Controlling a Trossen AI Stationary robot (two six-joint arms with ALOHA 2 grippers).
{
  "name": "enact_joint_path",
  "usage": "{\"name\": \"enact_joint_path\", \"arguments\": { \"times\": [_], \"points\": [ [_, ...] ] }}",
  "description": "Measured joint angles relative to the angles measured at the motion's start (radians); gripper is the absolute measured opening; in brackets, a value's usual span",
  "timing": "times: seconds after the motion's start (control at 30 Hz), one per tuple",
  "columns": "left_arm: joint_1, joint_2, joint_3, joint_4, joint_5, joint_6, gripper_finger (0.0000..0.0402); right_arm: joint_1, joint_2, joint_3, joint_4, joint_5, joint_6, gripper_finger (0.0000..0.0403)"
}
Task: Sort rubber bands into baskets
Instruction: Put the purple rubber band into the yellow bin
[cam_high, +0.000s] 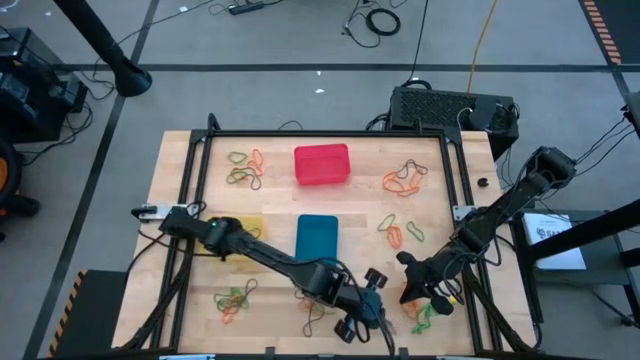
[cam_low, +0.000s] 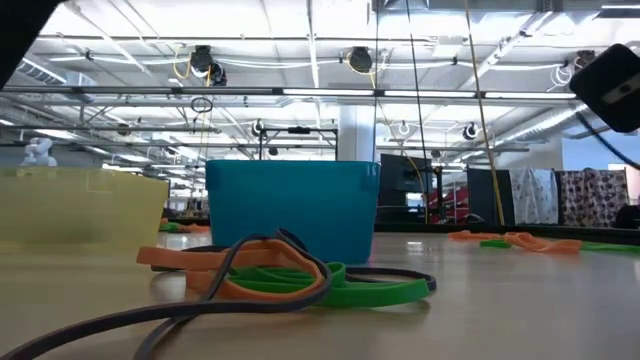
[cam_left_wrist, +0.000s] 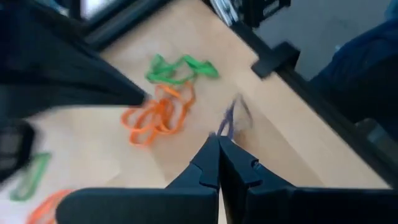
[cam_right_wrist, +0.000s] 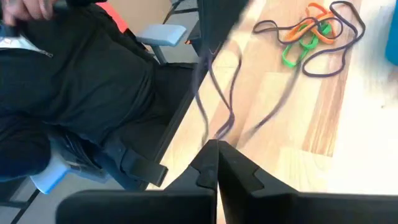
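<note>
Wooden worktop (cam_high: 176, 167) carries three baskets; we take the blue basket (cam_high: 317, 238) as landmark. Just near-right of it, our left claw (cam_left_wrist: 219, 138) pinches a dark rubber band (cam_left_wrist: 229, 118), and our right claw (cam_right_wrist: 216, 143) is shut and empty. The thin loop could slip out or snag while lifting.

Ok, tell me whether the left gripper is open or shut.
Shut. In the left wrist view the left gripper has its fingertips pressed together, pinching a dark rubber band that rises from between them above the table.
</note>
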Motion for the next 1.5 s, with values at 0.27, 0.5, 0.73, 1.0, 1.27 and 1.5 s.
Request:
{"name": "enact_joint_path", "arguments": {
  "times": [0.27,0.5,0.73,1.0,1.27,1.5],
  "points": [
    [-0.016,-0.151,0.001,-0.006,-0.013,-0.007,0.0000,0.000,0.000,0.000,-0.001,0.001,-0.003,0.0000],
    [-0.011,-0.188,0.001,0.005,-0.009,-0.009,0.0000,0.000,0.000,0.000,-0.001,0.001,-0.006,0.0000],
    [0.018,-0.032,0.000,0.156,0.126,-0.027,0.0000,0.000,0.000,0.000,-0.002,0.001,-0.007,0.0000],
    [0.045,0.184,0.000,0.377,0.051,-0.018,0.0000,0.000,0.000,0.000,-0.008,0.000,-0.009,0.0000],
    [0.075,0.244,0.000,0.383,0.024,-0.018,0.0012,0.000,0.000,0.000,-0.009,0.000,-0.012,0.0000],
    [0.063,0.235,0.000,0.355,0.007,0.001,0.0041,0.000,0.000,0.000,-0.014,-0.002,-0.021,0.0000]
  ]
}}
